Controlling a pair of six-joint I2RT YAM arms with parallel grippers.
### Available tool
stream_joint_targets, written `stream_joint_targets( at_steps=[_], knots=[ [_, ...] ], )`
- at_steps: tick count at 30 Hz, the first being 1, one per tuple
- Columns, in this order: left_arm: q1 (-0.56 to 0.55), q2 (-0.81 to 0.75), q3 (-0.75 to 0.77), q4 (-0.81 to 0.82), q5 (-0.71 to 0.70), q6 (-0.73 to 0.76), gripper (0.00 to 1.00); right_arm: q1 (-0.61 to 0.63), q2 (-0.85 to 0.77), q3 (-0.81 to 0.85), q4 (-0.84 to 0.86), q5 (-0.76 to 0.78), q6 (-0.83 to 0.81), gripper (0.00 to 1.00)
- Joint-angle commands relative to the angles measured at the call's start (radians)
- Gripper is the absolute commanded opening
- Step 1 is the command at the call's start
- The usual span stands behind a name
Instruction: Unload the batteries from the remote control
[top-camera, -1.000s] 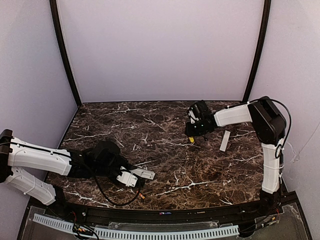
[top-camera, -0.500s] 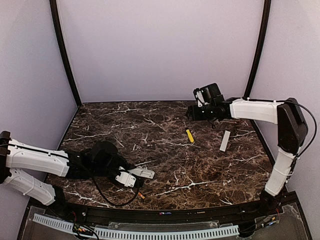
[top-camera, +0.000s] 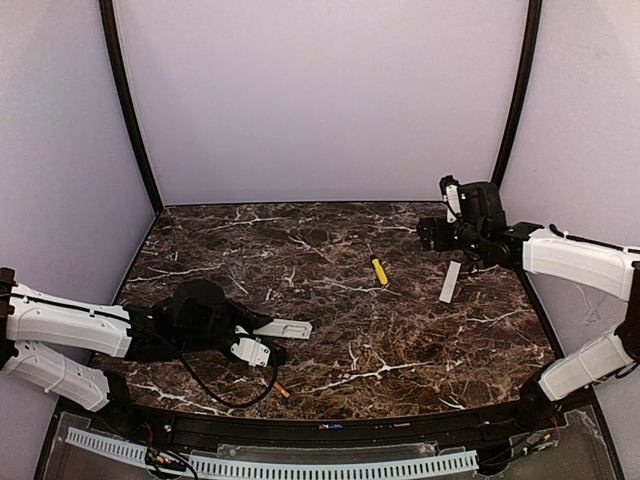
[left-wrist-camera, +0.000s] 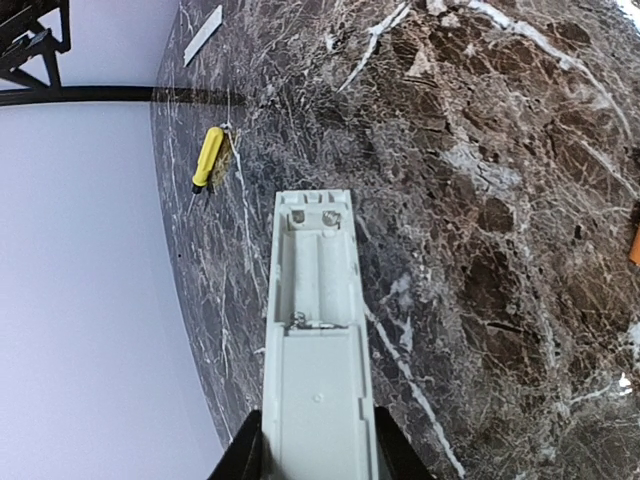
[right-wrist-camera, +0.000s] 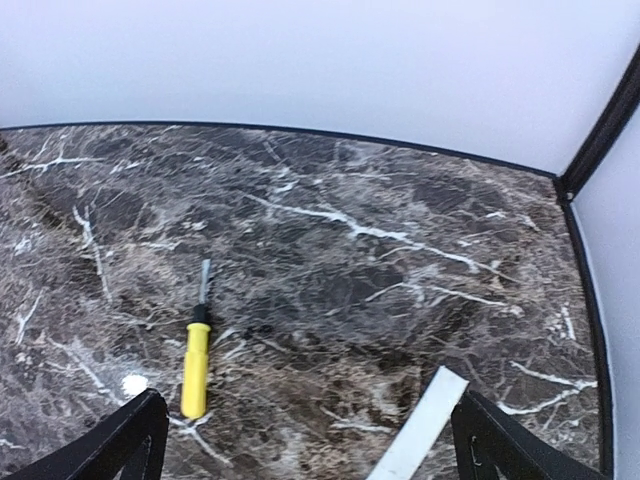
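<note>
Unloading is judged done: the remote control (left-wrist-camera: 318, 330), grasped in the left claw (left-wrist-camera: 318, 452), is seen empty, a battery (top-camera: 281, 391) lying on the table (top-camera: 330, 260), the right claw (right-wrist-camera: 308, 432) released.

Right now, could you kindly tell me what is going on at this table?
The left tool is closed on the white remote control, back side up, and its open battery recess looks empty. One orange battery lies on the table near the front edge. The right tool hangs open above the far right of the table, holding nothing, near the yellow-handled screwdriver and the pale cover strip.
</note>
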Motion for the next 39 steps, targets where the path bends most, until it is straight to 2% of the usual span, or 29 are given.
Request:
stream_joint_targets(
  at_steps=[1, 5, 8, 13, 16, 18, 24, 26, 28, 30, 34, 39],
  knots=[
    [-0.005, -0.033, -0.018, 0.08, -0.026, 0.005, 0.0, -0.081, -0.105, -0.157, 0.244, 0.098, -0.135, 0.99],
    [-0.004, -0.063, -0.018, 0.108, -0.036, -0.028, 0.0, -0.179, -0.185, -0.396, 0.546, 0.075, -0.207, 0.99],
    [-0.004, -0.071, -0.025, 0.135, -0.042, -0.041, 0.0, -0.26, -0.195, -0.504, 0.681, 0.016, -0.236, 0.99],
    [-0.004, -0.07, -0.014, 0.193, -0.082, -0.098, 0.0, -0.369, -0.146, -0.604, 0.814, -0.051, -0.216, 0.99],
    [0.003, -0.056, 0.004, 0.238, -0.114, -0.15, 0.0, -0.397, -0.096, -0.673, 0.974, -0.081, -0.255, 0.99],
    [0.016, -0.041, 0.029, 0.253, -0.142, -0.211, 0.0, -0.412, -0.024, -0.701, 1.125, -0.095, -0.291, 0.99],
    [0.093, 0.007, 0.096, 0.32, -0.182, -0.48, 0.0, -0.449, 0.127, -0.699, 1.329, -0.146, -0.33, 0.98],
    [0.126, 0.028, 0.124, 0.318, -0.193, -0.61, 0.0, -0.461, 0.109, -0.685, 1.257, -0.163, -0.315, 0.99],
    [0.167, 0.052, 0.147, 0.317, -0.2, -0.725, 0.0, -0.465, 0.127, -0.69, 1.304, -0.172, -0.318, 0.99],
    [0.207, 0.083, 0.169, 0.314, -0.214, -0.85, 0.0, -0.474, 0.12, -0.676, 1.259, -0.179, -0.308, 0.99],
    [0.252, 0.162, 0.212, 0.303, -0.301, -1.081, 0.0, -0.495, 0.129, -0.665, 1.239, -0.086, -0.243, 0.99],
    [0.301, 0.282, 0.309, 0.255, -0.345, -1.29, 0.0, -0.504, 0.132, -0.659, 1.237, -0.083, -0.227, 0.99]
  ],
)
